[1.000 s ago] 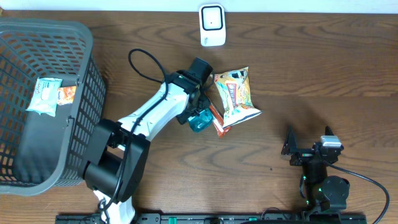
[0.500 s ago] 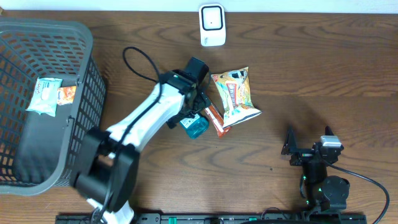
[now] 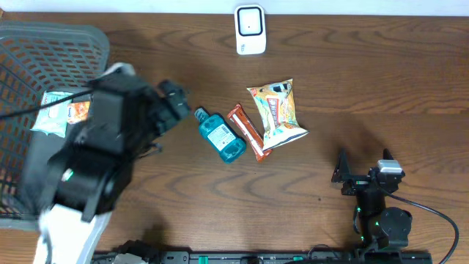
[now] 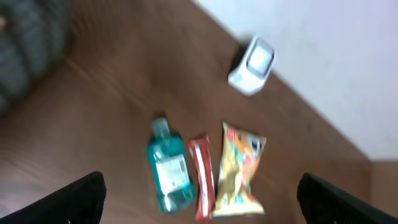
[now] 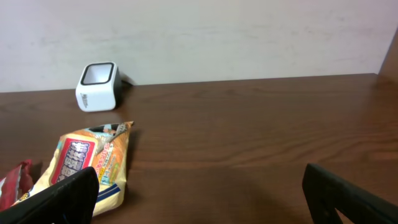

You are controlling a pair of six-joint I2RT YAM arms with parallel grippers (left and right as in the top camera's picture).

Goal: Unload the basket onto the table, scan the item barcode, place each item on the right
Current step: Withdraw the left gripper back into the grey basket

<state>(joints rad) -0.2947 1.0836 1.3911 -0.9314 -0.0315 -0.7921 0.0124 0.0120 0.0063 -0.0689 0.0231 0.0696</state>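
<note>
Left pincer (image 4: 201, 180): released, spread wide, nothing gripped, up high over the table (image 3: 381, 95). Right pincer (image 5: 199, 190): released too, empty, low near the front edge. Blue bottle (image 3: 221, 136) flat on the wood, mid-table, cap pointing toward the basket (image 3: 66, 33). Just beside it a red bar (image 3: 248, 132), then a snack bag (image 3: 278, 112), all in a row. Beyond them the scanner (image 3: 250, 29), at the back edge by the wall. Left arm (image 3: 102, 147) one big blur overhead, masking part of the basket; packets (image 3: 53, 116) half seen inside. Bottle label too smeared to read. Bare wood right of the bag, room to move.
</note>
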